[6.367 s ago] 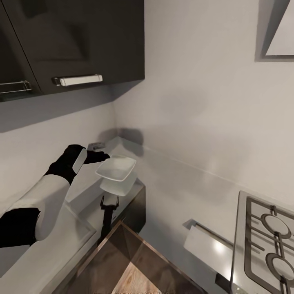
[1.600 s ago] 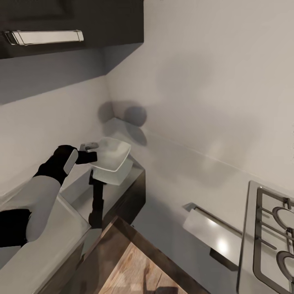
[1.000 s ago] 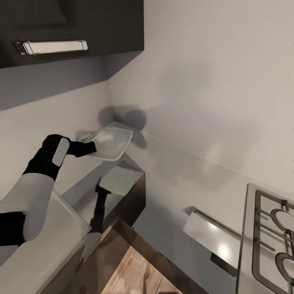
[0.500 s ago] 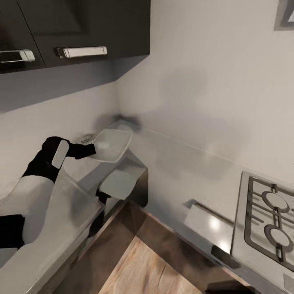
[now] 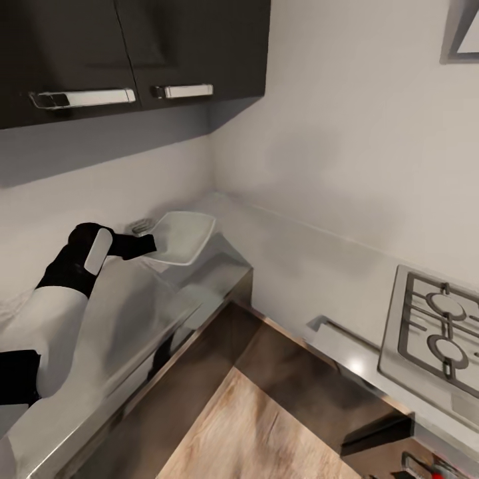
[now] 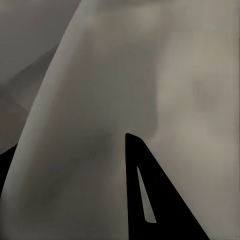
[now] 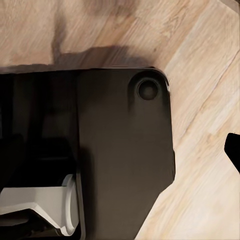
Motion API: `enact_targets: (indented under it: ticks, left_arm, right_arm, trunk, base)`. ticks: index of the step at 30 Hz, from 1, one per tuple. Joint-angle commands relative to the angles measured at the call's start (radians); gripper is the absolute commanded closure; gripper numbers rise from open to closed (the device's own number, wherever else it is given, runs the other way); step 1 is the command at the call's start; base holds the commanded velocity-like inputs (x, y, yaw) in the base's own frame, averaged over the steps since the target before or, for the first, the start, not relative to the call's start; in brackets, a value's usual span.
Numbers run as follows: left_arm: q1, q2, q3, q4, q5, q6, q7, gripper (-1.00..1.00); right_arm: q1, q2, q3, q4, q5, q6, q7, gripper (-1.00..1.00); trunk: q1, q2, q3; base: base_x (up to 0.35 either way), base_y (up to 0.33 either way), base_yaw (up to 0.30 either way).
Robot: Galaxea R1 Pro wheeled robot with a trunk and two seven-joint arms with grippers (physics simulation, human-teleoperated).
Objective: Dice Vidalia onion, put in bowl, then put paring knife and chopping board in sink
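The left gripper (image 5: 148, 245) pinches the bowl (image 5: 181, 237) by one edge above the countertop (image 5: 126, 313), so it could tilt and slip free.

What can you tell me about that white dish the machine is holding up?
The bowl is a shallow white square dish with rounded corners, smooth and glossy like glazed ceramic, and looks empty. The left gripper holds it by one edge, its dark fingers clamped on the rim. The bowl hangs tilted in the air above the grey countertop near the wall corner, touching nothing else. In the left wrist view its pale surface sits right against the camera.
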Motion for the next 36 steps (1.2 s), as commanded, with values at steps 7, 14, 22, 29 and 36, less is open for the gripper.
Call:
enact_targets:
  ticks: [7,14,22,29,36]
  left_arm:
    - [0.000,0.000,0.003,0.002,-0.007,0.003,-0.010,1.00]
    - [0.000,-0.002,0.001,0.002,-0.007,0.004,-0.010,1.00]
    - [0.002,-0.002,0.001,0.002,-0.007,0.003,-0.010,1.00]
    - [0.026,-0.003,0.001,0.000,-0.007,0.003,-0.010,1.00]
    - [0.027,-0.007,0.001,0.001,-0.007,0.003,-0.010,1.00]
  right_arm:
    - [0.000,0.000,0.004,-0.002,-0.003,-0.001,-0.005,-1.00]
    - [0.000,0.000,0.004,-0.002,-0.003,-0.001,-0.005,-1.00]
    - [0.000,0.000,0.004,-0.002,-0.003,-0.001,-0.005,-1.00]
    - [0.000,0.000,0.004,-0.002,-0.003,-0.001,-0.005,-1.00]
    - [0.000,0.000,0.004,-0.002,-0.003,-0.001,-0.005,-1.00]
  trunk:
    - [0.000,-0.002,0.009]
    - [0.000,-0.002,0.020]
    - [0.000,-0.002,0.033]
    - [0.000,-0.002,0.044]
    - [0.000,-0.002,0.055]
  base:
    - [-0.319,0.109,0.142]
    - [-0.320,0.109,0.036]
    - [-0.320,0.109,0.064]
    - [-0.321,0.112,0.076]
    - [-0.321,0.115,0.076]
